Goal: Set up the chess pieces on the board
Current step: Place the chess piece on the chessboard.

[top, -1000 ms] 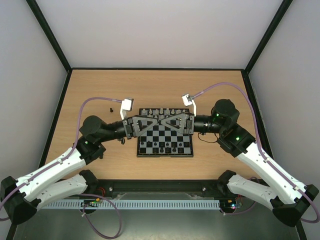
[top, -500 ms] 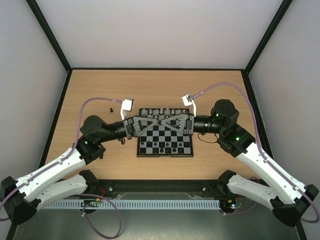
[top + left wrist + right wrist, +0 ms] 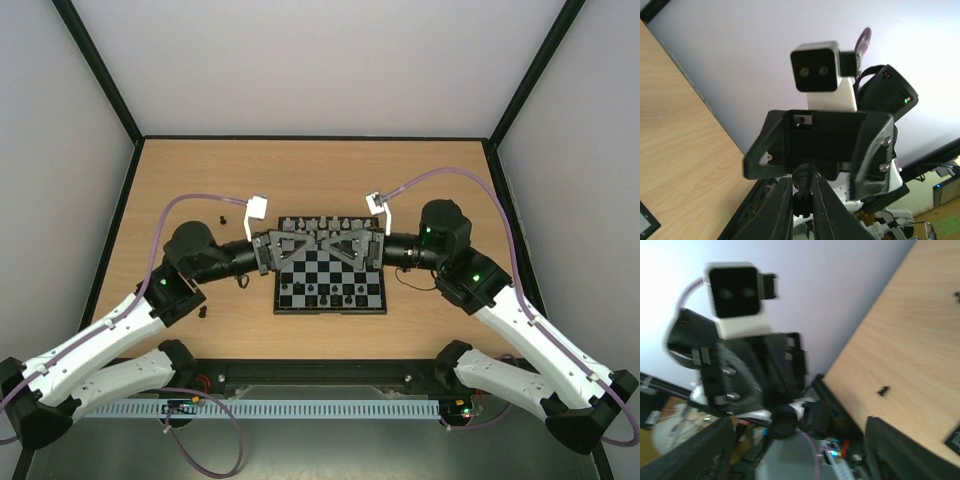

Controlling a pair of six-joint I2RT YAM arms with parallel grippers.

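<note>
Left fingers [image 3: 781,210] pinched narrow on a black chess piece [image 3: 802,176]; right fingers [image 3: 695,452] spread wide, both facing above the board [image 3: 330,308].

No text, label, brand mark, number or sign is legible in any of the three views.
</note>
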